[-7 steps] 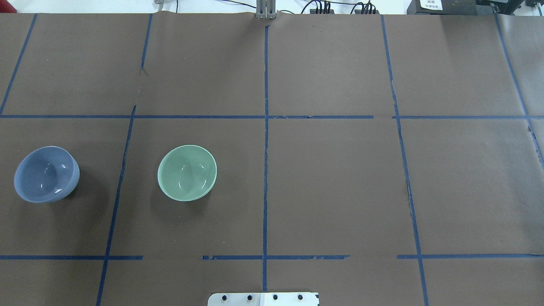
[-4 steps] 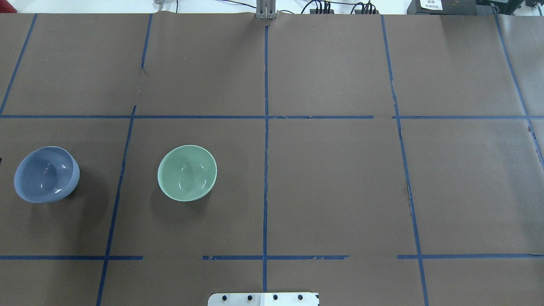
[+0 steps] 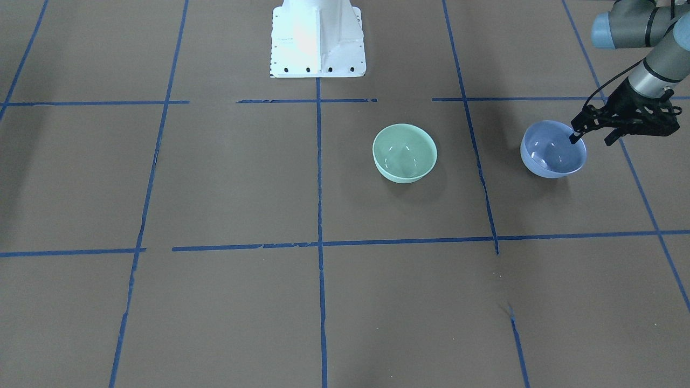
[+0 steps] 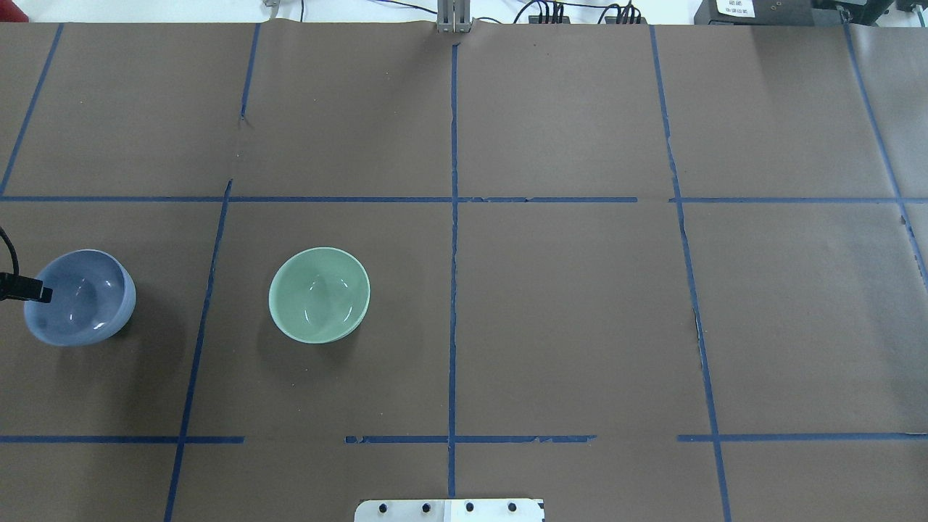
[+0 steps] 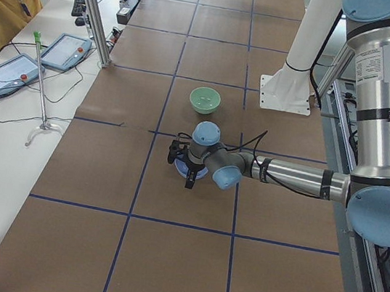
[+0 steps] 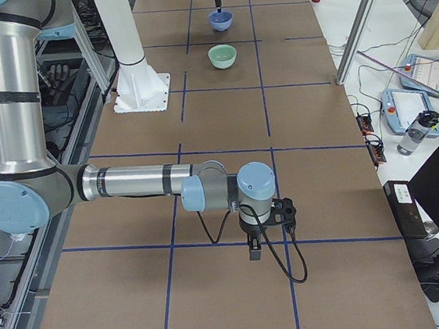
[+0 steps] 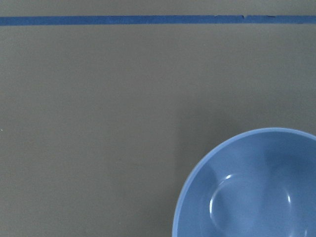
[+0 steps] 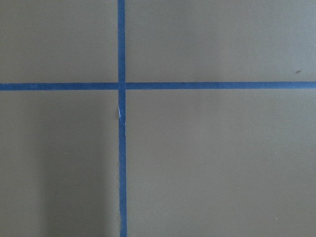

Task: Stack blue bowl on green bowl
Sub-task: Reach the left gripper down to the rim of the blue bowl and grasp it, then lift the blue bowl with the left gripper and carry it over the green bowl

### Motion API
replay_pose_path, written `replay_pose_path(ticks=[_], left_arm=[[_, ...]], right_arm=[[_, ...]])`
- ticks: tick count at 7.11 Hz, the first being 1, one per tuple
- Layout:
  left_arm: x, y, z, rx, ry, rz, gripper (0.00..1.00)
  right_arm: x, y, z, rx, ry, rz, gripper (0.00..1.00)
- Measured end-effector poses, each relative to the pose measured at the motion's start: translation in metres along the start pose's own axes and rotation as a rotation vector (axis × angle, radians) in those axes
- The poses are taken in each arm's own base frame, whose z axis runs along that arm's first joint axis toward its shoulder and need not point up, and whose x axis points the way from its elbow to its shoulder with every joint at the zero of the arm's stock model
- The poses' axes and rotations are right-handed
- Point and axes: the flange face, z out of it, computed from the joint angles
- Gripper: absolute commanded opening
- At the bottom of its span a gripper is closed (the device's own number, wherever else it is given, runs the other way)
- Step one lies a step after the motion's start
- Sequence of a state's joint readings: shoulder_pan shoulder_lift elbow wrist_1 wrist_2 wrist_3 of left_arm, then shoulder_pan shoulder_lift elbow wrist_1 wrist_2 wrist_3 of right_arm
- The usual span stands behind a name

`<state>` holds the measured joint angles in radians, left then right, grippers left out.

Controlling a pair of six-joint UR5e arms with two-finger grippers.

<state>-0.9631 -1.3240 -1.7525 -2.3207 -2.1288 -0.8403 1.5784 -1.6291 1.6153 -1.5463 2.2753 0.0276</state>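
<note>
Starting at the left edge of the table [image 4: 580,326]: the blue bowl [image 4: 80,297] sits right-side up on the brown paper. It's close to that edge and roughly halfway between the robot's edge and the far one.

The left claw [image 3: 590,140] hangs over the side of the bowl nearest the left edge, pointing down with its two fingers spread apart. From the front camera, one fingertip [image 3: 573,138] lines up over the inside of the bowl just past the rim. The other sits outside the rim, so it looks like the claw straddles the wall. Honestly can't tell if it's touching the bowl or just above it. That arm's wrist cam looks straight down and catches part of the bowl in its bottom right corner.

Moving right, a blue tape line [image 4: 206,290] runs between the two bowls. Then comes the green bowl [image 4: 319,295], also upright, in the left half of the table and about as far from the robot's edge as the blue one. The two are well apart, not touching.

Next is the white base plate [image 4: 449,510] at the middle of the robot's edge.

Way over toward the right edge, the right claw [image 6: 262,235] points down over bare paper near a tape crossing [image 8: 121,86], well away from both bowls. Only the side camera shows it, and its fingers are apart.
</note>
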Motion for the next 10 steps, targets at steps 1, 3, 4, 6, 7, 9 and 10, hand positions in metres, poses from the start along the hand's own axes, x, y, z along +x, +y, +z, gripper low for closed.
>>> replay_pose_path(ticks=[1,3,4,6,7,9,10], left_arm=[[0.0,0.001,0.002,-0.002,-0.004,-0.005,0.0],[0.001,0.002,0.003,-0.006,-0.002,-0.01,0.0],[0.002,0.001,0.0,-0.003,0.002,-0.01,0.0],[0.019,-0.005,-0.021,0.011,0.01,-0.012,0.0],[0.042,-0.01,-0.042,0.006,0.0,-0.024,0.0],[0.109,-0.026,-0.093,0.004,-0.004,-0.124,0.0],[0.154,-0.041,-0.106,0.002,0.015,-0.203,0.0]], right_arm=[[0.0,0.0,0.0,0.0,0.0,0.0,1.0],[0.0,0.0,0.0,0.0,0.0,0.0,1.0],[0.0,0.0,0.0,0.0,0.0,0.0,1.0],[0.0,0.0,0.0,0.0,-0.001,0.0,1.0],[0.0,0.0,0.0,0.0,-0.001,0.0,1.0],[0.0,0.0,0.0,0.0,0.0,0.0,1.0],[0.0,0.0,0.0,0.0,0.0,0.0,1.0]])
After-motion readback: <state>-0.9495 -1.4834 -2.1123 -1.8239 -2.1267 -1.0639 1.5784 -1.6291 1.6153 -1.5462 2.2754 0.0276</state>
